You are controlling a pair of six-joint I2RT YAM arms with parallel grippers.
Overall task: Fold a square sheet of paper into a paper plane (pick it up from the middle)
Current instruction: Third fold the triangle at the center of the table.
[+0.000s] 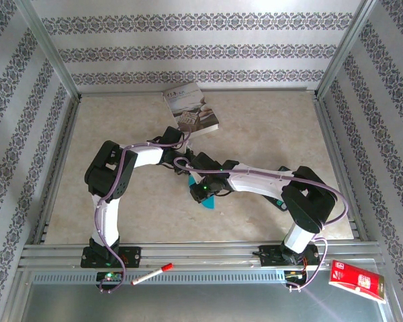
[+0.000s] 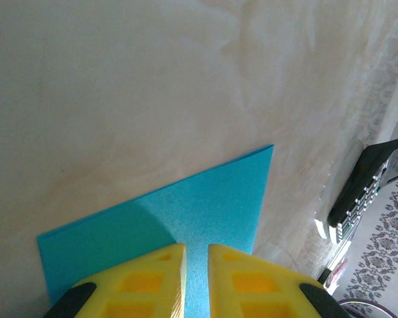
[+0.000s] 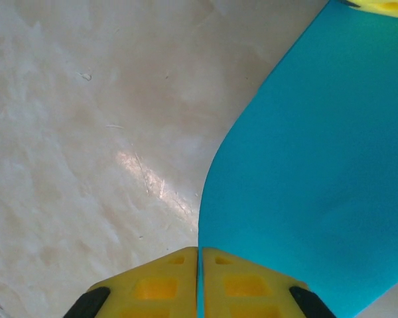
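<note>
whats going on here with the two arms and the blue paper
A thin teal-blue sheet of paper is being handled over the middle of the beige table. The right gripper is shut on one edge. The left gripper sits at another edge, fingers close together; whether it pinches the sheet is unclear.

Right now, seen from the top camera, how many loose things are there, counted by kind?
Teal paper sheet: 1
Printed book: 1
Red-capped pen: 1
Red packet: 1
Dark remote-like object: 1
Total: 5

White-and-black arms [image 1: 106, 218], purple cables [image 1: 125, 168], yellow fingers [image 2: 152, 281] (black-edged)
</note>
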